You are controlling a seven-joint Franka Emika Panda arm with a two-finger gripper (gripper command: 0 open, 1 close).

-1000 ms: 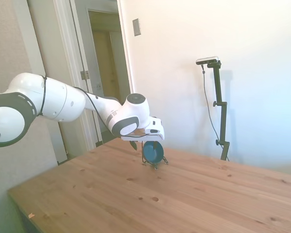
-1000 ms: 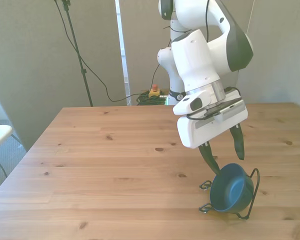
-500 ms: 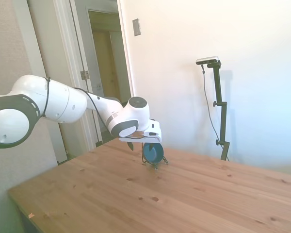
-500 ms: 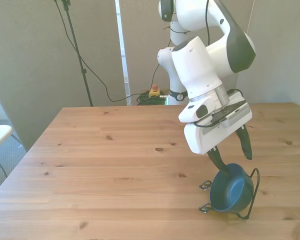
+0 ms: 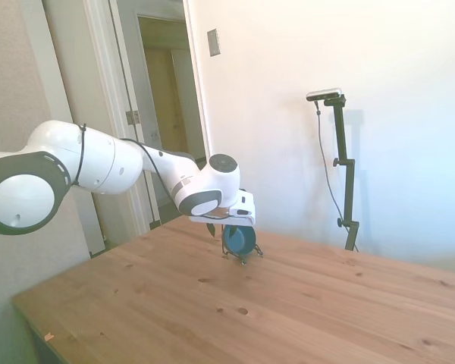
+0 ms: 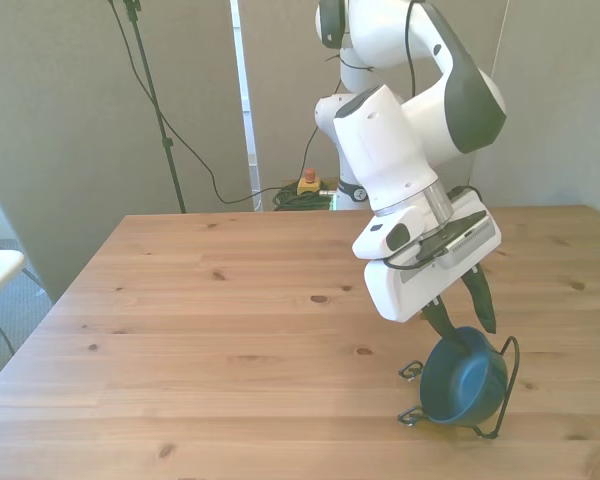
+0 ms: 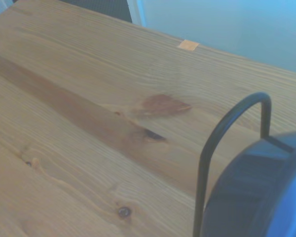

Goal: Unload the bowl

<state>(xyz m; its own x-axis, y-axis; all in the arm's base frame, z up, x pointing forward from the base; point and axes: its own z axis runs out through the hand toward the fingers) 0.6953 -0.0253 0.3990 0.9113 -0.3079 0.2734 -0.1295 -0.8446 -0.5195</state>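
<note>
Front view, lower right of the frame: the gripper (image 6: 462,312) hangs tilted from the white arm with its two dark fingers (image 6: 479,297) spread apart, their tips down at the upper rim of the bowl (image 6: 463,380) and nothing clamped between them. Whether a fingertip already touches the rim cannot be told. The bowl stands on edge, cavity toward the camera, propped in the thin black wire rack (image 6: 507,385), which rests on the wooden table (image 6: 210,340) near its front edge. In the side view the same arrangement sits at mid-frame, the gripper (image 5: 224,224) directly above the bowl (image 5: 238,240) and partly hiding its top. The wrist view shows one wire loop of the rack (image 7: 222,133) rising beside the bowl's dark blue wall (image 7: 259,197). By this evidence the unloading is at the approach stage: the bowl is not yet grasped, lifted or set on the table, so all of that remains.
</note>
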